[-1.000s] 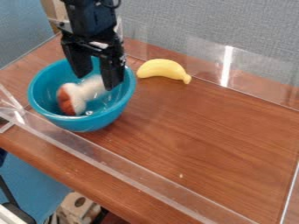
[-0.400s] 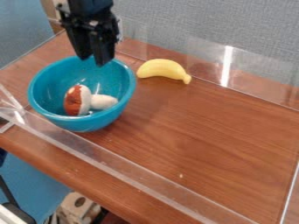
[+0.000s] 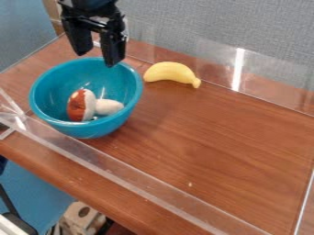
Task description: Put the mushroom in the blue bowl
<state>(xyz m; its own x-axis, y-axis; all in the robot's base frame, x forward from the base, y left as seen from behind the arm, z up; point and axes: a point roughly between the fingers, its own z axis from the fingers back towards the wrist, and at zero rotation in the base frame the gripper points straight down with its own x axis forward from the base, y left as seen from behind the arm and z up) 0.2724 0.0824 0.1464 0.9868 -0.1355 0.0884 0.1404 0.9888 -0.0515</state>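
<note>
mushroom [image 3: 88, 105] lying in blue bowl [image 3: 50, 115] | gripper [image 3: 97, 53] above bowl's 12 o'clock rim, fingers apart, empty | banana [image 3: 173, 75] at bowl's 2 o'clock

My mushroom [image 3: 87, 105] lies on its side in the bowl [image 3: 55, 117], reddish-brown cap to the left, thick white stem to the right, resting on the bottom; the bowl, deep glossy teal-blue, sits upright at the table's left end.

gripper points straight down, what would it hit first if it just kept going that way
Probably the blue bowl: the open gripper hangs over its far rim. Depth is unclear from this single view, so it might instead reach the inside near the mushroom.
</note>
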